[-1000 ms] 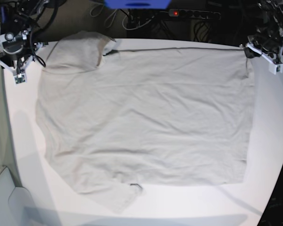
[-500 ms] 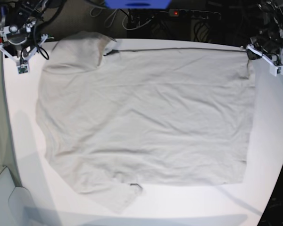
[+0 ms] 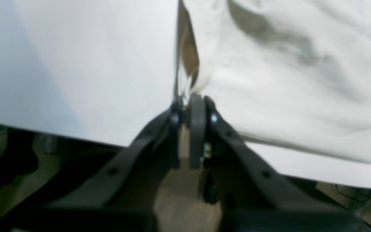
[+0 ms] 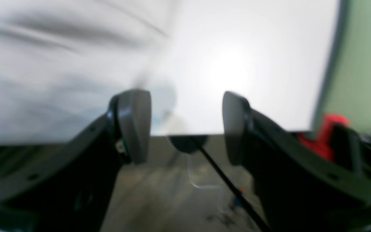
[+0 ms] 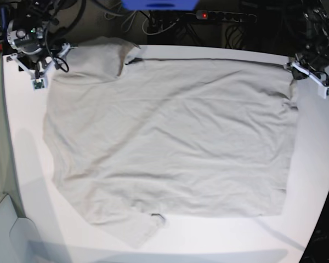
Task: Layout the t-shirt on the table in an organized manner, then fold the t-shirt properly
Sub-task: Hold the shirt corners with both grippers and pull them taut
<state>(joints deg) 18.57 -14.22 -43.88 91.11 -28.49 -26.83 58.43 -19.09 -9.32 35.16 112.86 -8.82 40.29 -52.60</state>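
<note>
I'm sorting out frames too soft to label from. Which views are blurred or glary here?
Right wrist view: blurred throughout, glare on the table, t-shirt smeared. Left wrist view: soft, though the left gripper visibly pinches cloth. Base view: sharp, with shadows along the table's near edge.

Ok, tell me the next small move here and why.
Probably bring the open right gripper back to the t-shirt at its far corner and close. The left gripper is shut on the opposite far corner, but the right one holds nothing, above bare table.
</note>
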